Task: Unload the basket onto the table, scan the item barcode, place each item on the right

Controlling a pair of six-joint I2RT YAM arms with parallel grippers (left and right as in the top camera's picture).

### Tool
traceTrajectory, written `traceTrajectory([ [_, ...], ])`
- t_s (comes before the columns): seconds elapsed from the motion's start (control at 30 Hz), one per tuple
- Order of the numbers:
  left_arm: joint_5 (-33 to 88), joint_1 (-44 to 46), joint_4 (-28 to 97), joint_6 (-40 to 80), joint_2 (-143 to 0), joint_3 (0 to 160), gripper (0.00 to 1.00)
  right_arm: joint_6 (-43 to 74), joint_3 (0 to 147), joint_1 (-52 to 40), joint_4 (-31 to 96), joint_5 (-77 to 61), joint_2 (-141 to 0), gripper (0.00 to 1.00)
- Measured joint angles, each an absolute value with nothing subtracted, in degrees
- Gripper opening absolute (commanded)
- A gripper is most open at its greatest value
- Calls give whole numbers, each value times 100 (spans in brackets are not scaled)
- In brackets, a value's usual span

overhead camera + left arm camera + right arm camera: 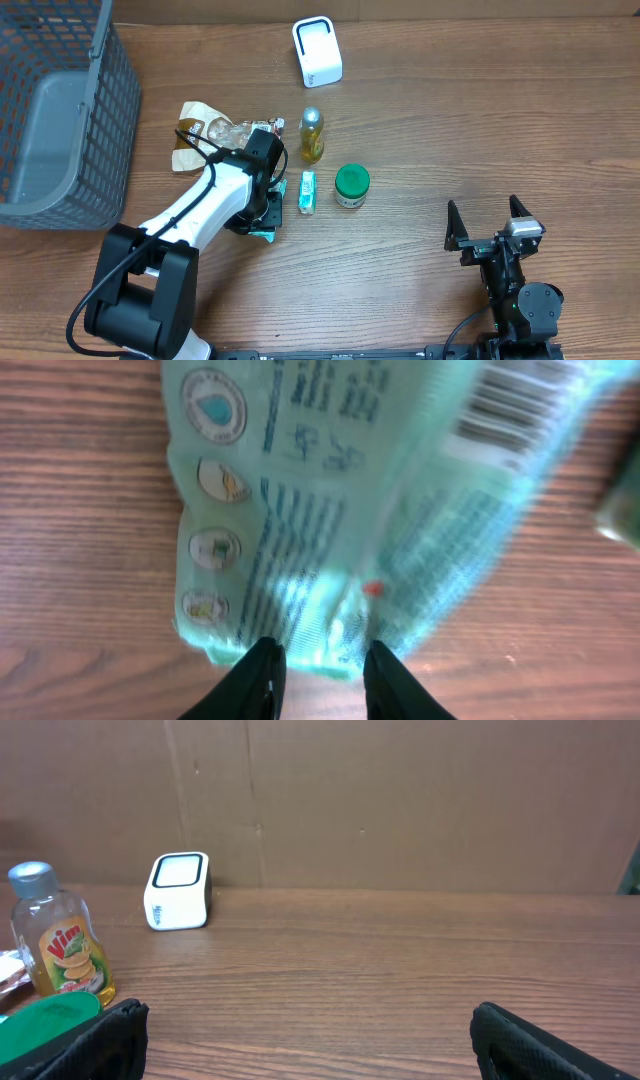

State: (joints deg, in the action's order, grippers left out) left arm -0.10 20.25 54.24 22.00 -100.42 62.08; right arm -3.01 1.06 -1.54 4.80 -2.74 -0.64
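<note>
In the left wrist view, a teal packet (330, 510) with printed text and round icons lies over the wood, blurred. Its barcode (512, 408) sits at the upper right. The packet's near edge is between the two black fingertips of my left gripper (320, 675), which is part open. From overhead, the left gripper (264, 222) points down at a teal scrap of that packet (262, 236). The white scanner (317, 52) stands at the back, also in the right wrist view as the scanner (178, 890). My right gripper (487, 224) is open and holds nothing near the front right; the right gripper (310, 1050) shows only wood between its fingers.
A yellow bottle (312, 136), a green-lidded jar (351, 186) and a small teal-and-white pack (308, 192) stand right of the left gripper. A snack bag (205, 130) lies behind it. A grey mesh basket (60, 110) fills the back left corner.
</note>
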Motion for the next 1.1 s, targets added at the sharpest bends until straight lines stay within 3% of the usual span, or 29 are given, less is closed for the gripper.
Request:
traceTrajectory([
  [0.37, 25, 2025, 5697, 2053, -10064, 7317, 38, -301, 106, -154, 480, -274, -64, 100],
  [1.1, -307, 2018, 3977, 2051, -10057, 5911, 49, -301, 106, -154, 475, -274, -64, 100],
])
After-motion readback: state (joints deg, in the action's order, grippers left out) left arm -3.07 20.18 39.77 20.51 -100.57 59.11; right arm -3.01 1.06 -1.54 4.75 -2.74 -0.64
